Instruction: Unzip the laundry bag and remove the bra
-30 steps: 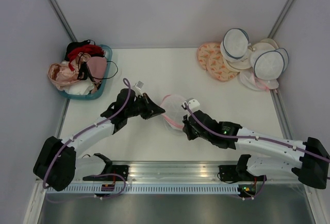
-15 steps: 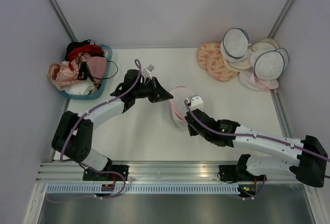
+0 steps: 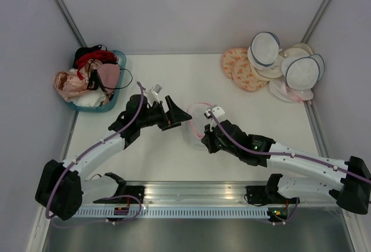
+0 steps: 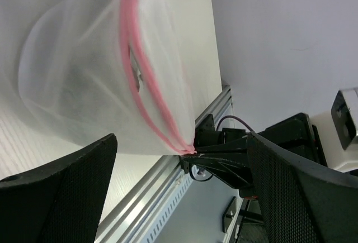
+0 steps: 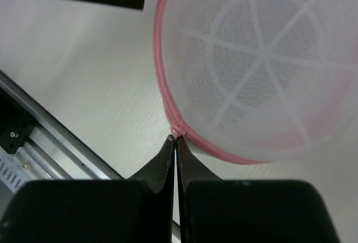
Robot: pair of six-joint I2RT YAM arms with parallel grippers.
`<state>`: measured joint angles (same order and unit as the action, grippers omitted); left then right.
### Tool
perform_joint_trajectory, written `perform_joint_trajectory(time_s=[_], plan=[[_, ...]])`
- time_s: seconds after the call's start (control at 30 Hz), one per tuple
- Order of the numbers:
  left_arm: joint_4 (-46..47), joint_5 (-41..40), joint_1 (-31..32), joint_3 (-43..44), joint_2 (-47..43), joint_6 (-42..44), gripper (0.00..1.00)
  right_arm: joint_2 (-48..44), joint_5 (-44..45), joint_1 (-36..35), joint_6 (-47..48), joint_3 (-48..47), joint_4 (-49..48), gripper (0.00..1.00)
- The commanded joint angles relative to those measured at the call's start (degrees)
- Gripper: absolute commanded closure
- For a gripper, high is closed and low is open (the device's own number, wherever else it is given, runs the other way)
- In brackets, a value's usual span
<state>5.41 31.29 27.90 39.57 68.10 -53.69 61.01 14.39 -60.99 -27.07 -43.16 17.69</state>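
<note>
Laundry bag [image 3: 196,121] is found near the middle of the surface [image 3: 174,72], between the two arms. It is tipped up on edge, so that its pink zip rim [image 5: 158,58] is seen as an arc from above. Whether its underside touches the surface cannot be told. A greyish shade is seen through the white mesh; whether this is the bra cannot be told.

Zip pull [image 5: 174,134] is placed about midway along the rim. The rim's lower end is pinched by the right end effector [image 5: 174,138], whose fingers are pressed together with only a hairline gap at the tips. The right arm is stretched in from the near right corner.

Left end effector [image 3: 179,116] is held just to the left of the bag, pointed at it. Its fingers [image 4: 61,198] are spread wide, and nothing is gripped. In the left wrist view the mesh dome and pink rim are framed between them, with the right end effector seen at the lower end of the rim. Contact between the left fingers and the mesh cannot be judged.

Farther out, a blue basket [image 3: 93,108] is set at the far left of the surface, heaped with pink, red and black bras [image 3: 87,75]. At the far right, flat orange-patterned discs [image 3: 237,66] are piled beside white round bags with navy rims [image 3: 301,71]. Both groups are well apart from the laundry bag. An aluminium rail [image 3: 191,191] is run along the near edge, where the arm bases are fixed.
</note>
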Motion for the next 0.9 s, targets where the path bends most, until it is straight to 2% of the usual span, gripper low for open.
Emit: perform_joint_trajectory(time_s=[0.0,0.2,0.3,0.33,0.4,0.43,0.5,0.7,0.87], plan=[[-0.67,-3.78,3.02,-2.74,-3.75,-3.43,0.0,1.12,-5.77,0.0,1.76,0.18,-6.88,0.99],[1.44,-6.15,9.88,-3.62,-2.45,-5.63,0.01,4.2,-9.82,0.0,1.06,-0.53,-11.09,1.0],[5.64,-4.84,10.68,-4.85,0.01,-6.68,0.16,4.9,-11.14,0.0,-0.17,-0.44,-12.77,0.99],[6.45,-4.66,10.68,-5.29,0.54,-6.95,0.34,4.82,-11.49,0.0,-0.26,-0.26,-13.03,1.0],[7.07,-5.09,10.68,-6.08,0.64,-6.87,0.58,4.64,-12.02,-0.09,-0.53,-0.09,-13.47,1.0],[6.46,-5.53,10.68,-6.09,0.46,-6.78,0.81,4.38,-11.93,-0.01,-0.27,-0.09,-12.95,0.99],[5.06,-6.93,10.68,-5.56,0.11,-5.82,0.96,4.12,-11.93,0.0,-0.26,-0.26,-12.07,0.99],[-0.57,-9.05,9.19,-1.96,-0.68,-2.21,0.98,3.85,-8.52,-0.01,-0.18,-1.14,-3.82,1.0],[-2.86,-7.65,5.68,-0.11,-1.03,0.07,0.98,4.29,3.08,0.0,-2.72,-0.27,7.34,1.0]])
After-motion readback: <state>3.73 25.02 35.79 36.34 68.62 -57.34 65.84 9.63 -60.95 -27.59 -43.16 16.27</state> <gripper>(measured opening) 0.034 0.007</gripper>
